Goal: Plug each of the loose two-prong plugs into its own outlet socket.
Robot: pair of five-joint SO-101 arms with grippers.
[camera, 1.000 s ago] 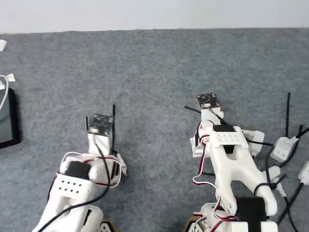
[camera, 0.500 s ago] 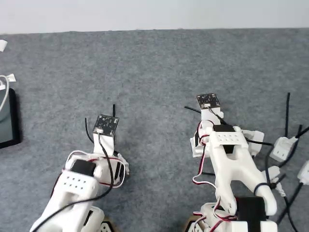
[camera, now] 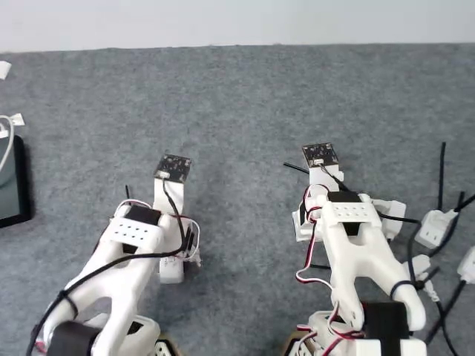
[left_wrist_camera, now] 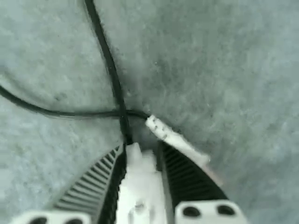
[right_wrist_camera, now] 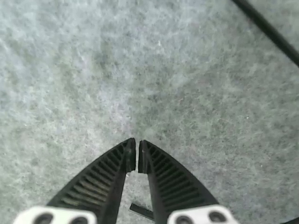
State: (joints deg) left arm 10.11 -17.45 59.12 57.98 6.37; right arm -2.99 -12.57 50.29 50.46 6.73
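Observation:
In the left wrist view my left gripper [left_wrist_camera: 140,148] is shut on a white socket block, low over the grey carpet. The block's black cable [left_wrist_camera: 110,65] runs away from the fingertips and crosses a second black cable [left_wrist_camera: 51,112]. A small white piece [left_wrist_camera: 174,136] lies on the carpet just beside the fingertips. My right gripper [right_wrist_camera: 134,142] is shut with nothing in it, close above bare carpet. In the high view the left arm [camera: 133,237] is at the lower left and the right arm [camera: 356,222] at the lower right. White socket blocks [camera: 436,226] lie to the right of the right arm.
Black cables [camera: 443,174] and another white block [camera: 469,263] trail along the right edge. A dark flat device [camera: 11,182] sits at the left edge. A black cable [right_wrist_camera: 266,28] crosses a corner of the right wrist view. Grey carpet [camera: 237,96] covers the table.
The left arm has swung forward and to the right and now covers the black cable that lay beside it. The right arm has kept still.

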